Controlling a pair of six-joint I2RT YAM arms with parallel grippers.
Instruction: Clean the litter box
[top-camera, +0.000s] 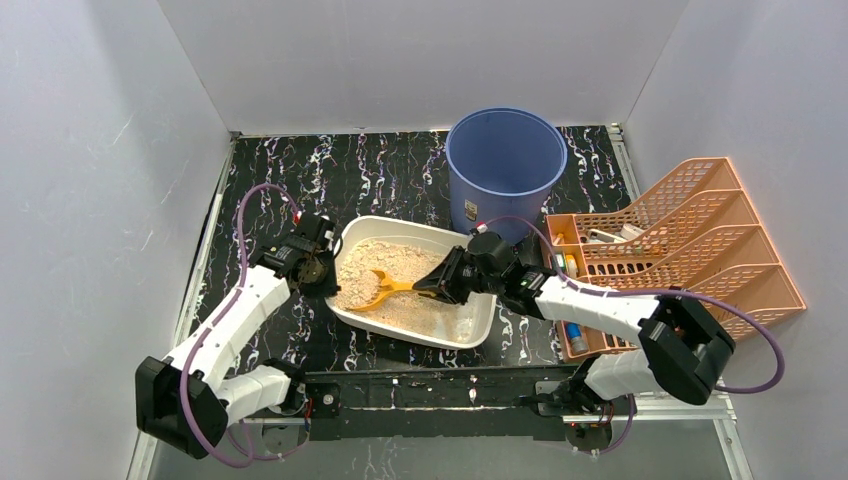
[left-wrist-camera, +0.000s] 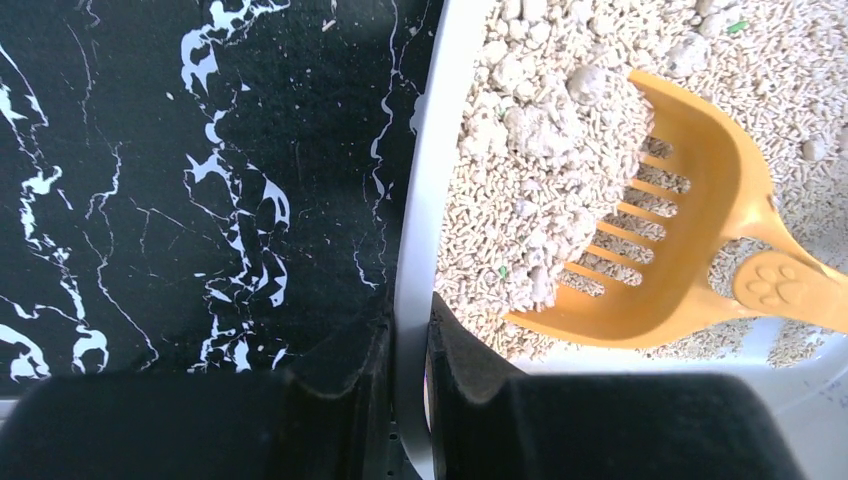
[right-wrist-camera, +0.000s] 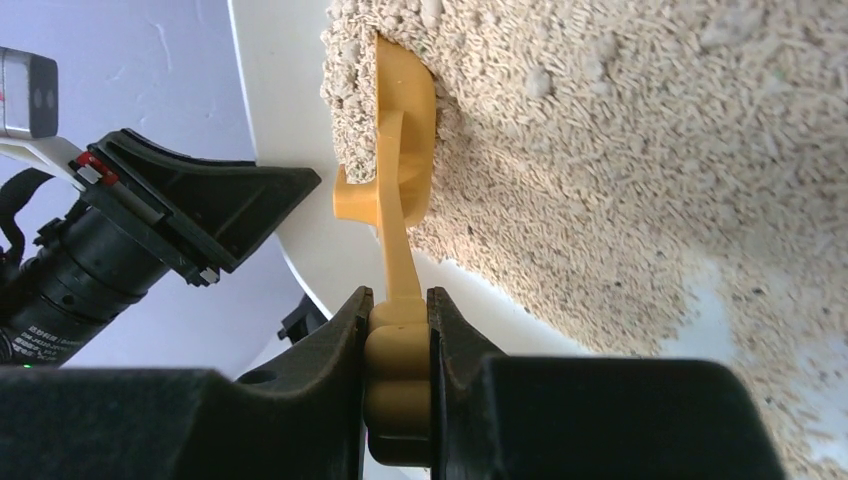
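Litter box, a shallow white plastic tray of grainy tan pellets, sits centred on the black marbled table. A slotted orange scoop lies inside, its handle clenched by the right gripper at 3 o'clock. The left gripper pinches the 9 o'clock rim. A round blue bucket stands at 1 o'clock.

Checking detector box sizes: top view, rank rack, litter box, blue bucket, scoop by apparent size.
1. orange rack
2. litter box
3. blue bucket, but its tall rim sits nearer the camera, so this pair is unsure
4. yellow scoop
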